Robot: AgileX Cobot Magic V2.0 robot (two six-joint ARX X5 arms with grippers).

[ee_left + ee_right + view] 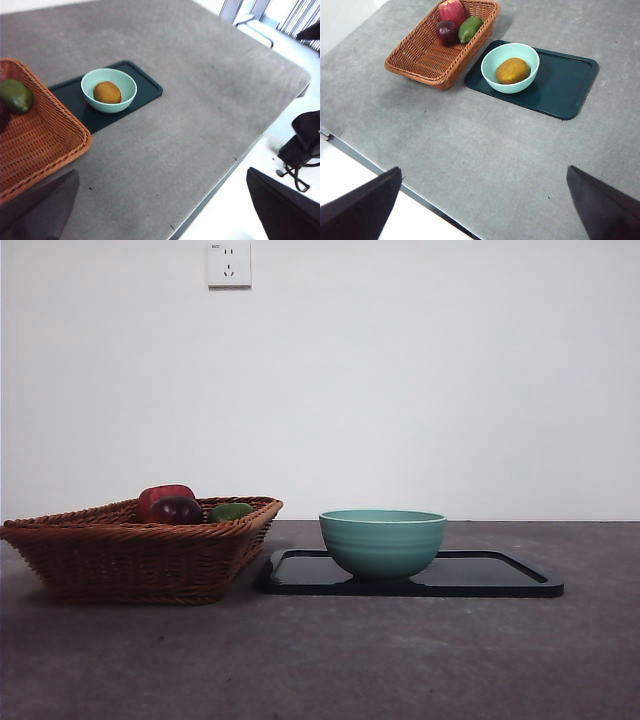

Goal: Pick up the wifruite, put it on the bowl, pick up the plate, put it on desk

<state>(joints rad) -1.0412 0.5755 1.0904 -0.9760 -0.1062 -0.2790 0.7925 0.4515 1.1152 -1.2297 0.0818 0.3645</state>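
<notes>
Orange-brown wifruite (512, 70) lies inside bowl (510, 68).

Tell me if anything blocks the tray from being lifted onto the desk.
Yes: the mint-green bowl with the wifruite inside sits on the dark tray, and the wicker basket stands close against one end. The desk alongside looks open.

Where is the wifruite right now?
The wifruite lies inside the bowl on the dark tray, beside the wicker basket; the front view hides it.
</notes>
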